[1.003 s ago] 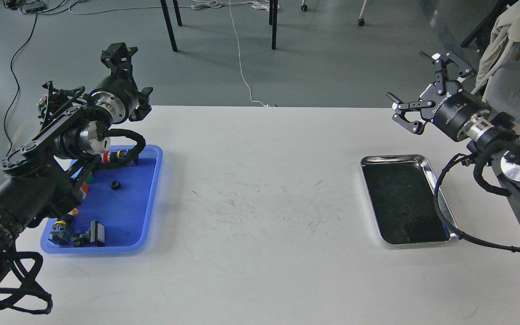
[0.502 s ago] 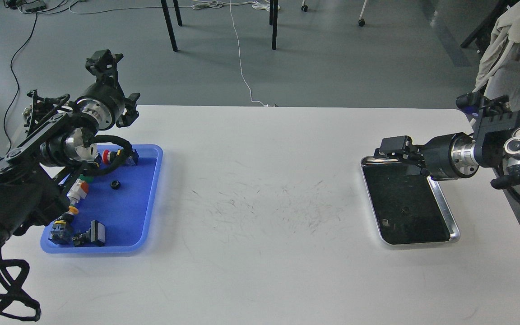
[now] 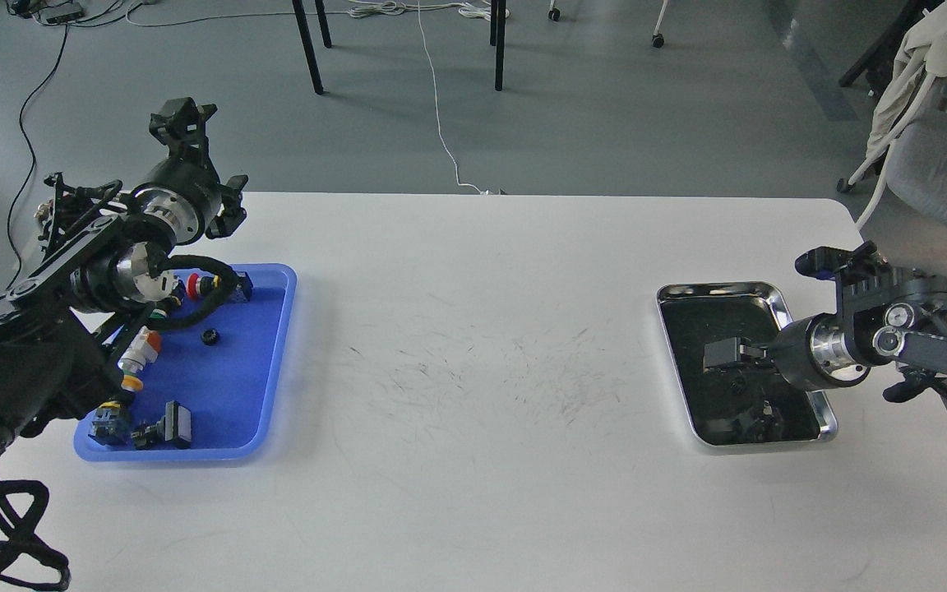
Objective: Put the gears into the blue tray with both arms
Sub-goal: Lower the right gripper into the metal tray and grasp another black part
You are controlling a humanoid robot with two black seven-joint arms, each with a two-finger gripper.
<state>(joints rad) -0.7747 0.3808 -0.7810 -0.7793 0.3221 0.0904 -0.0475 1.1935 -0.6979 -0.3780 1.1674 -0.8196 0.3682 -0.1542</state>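
Reaching over the steel tray (image 3: pixel 778 300) with the right gripper (image 3: pixel 724 355), while the left gripper (image 3: pixel 182 115) is raised on the left side.

One gear (image 3: pixel 210 336) lies flat on the floor of the blue tray (image 3: pixel 276 362), clear of the push-button switches (image 3: pixel 138 355) and the black connector block (image 3: pixel 176 424) that share the tray. A second small dark ring (image 3: pixel 738 384) shows on the mirror-like bottom of the steel tray, just under the right gripper and apart from it. The right gripper is seen dark against the tray, so whether its fingers are spread or closed cannot be told. The left gripper is seen from the side; its fingers are spread wide. Both trays rest on the white table (image 3: pixel 473 345).
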